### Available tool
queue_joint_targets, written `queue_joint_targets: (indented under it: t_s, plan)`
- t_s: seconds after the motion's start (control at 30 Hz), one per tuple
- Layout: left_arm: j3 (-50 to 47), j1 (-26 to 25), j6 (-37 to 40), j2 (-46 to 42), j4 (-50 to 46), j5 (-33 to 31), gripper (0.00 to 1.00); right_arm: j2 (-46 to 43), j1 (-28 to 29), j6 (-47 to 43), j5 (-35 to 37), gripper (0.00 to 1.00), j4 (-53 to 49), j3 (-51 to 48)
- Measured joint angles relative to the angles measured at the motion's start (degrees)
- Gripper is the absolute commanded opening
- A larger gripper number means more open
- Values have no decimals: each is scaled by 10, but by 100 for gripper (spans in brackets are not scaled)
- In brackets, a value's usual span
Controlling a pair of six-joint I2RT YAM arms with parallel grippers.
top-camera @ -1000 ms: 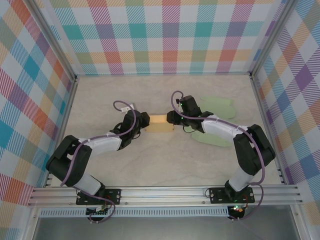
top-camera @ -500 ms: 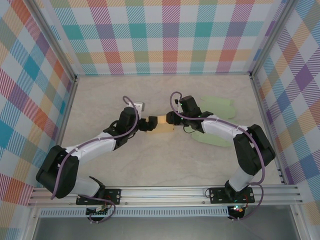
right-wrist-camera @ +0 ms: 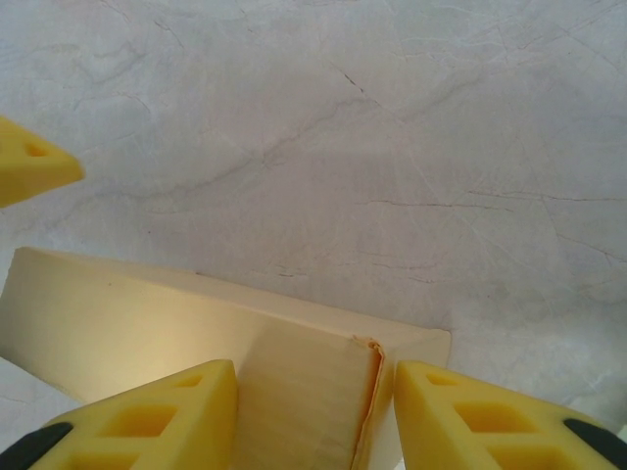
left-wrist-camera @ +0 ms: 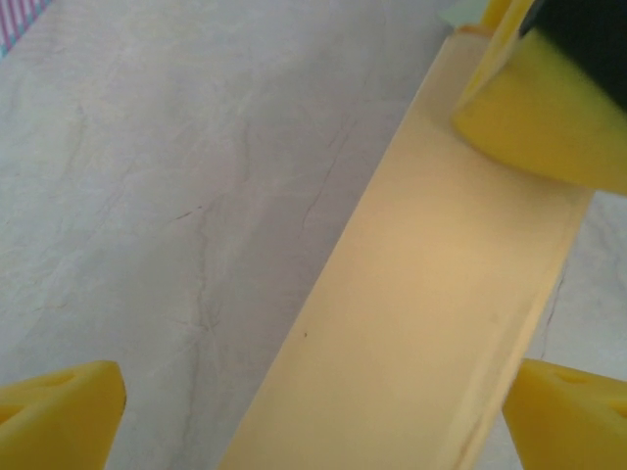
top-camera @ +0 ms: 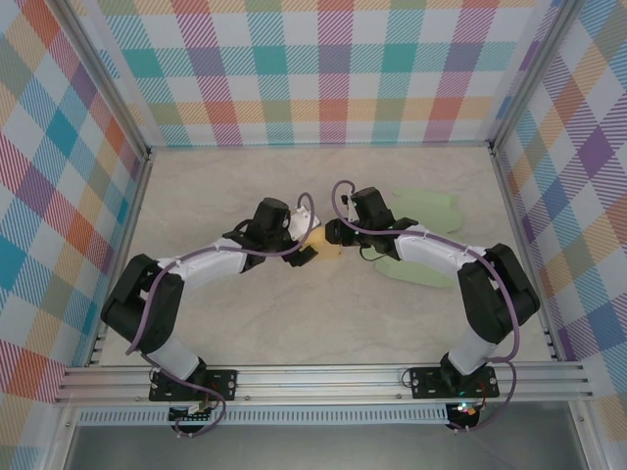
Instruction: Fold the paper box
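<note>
The paper box [top-camera: 320,237] is a pale yellow, partly folded carton held up above mid-table between the two grippers. My left gripper [top-camera: 305,246] hangs over its left part, open wide. In the left wrist view the box [left-wrist-camera: 421,294] runs diagonally between the spread left gripper [left-wrist-camera: 318,416] fingertips [left-wrist-camera: 59,416], untouched by them. My right gripper [top-camera: 332,234] holds the box's right end. In the right wrist view, the right gripper [right-wrist-camera: 313,416] has its fingers [right-wrist-camera: 147,426] pressed on either side of the folded end flap of the box [right-wrist-camera: 127,318].
A pale green flat sheet lies right of the box, with the right arm crossing over its middle. Plaid walls and metal frame posts enclose the marble-patterned table [top-camera: 323,313]. The arms' elbows rest low at the left and right front.
My left gripper has let go of the box's left end, opened wide and swung right over the box. The right gripper has stayed in place on the right end.
</note>
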Motion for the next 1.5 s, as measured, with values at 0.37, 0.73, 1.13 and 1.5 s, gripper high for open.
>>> queue_joint_targets:
  t_s: [0.37, 0.73, 1.13, 1.5]
  plan:
    - [44, -1, 84, 28, -52, -31, 32, -20, 2, -3, 12, 66, -66, 0]
    - [29, 2, 153, 35, 0, -165, 33, -173, -3, 3, 113, 100, -199, 5]
    - [-2, 64, 270, 115, 151, -262, 72, -235, -131, 21, 145, 100, -293, 12]
    - [-54, 78, 297, 112, 233, -265, 100, -216, -317, 30, 97, 100, -294, -5]
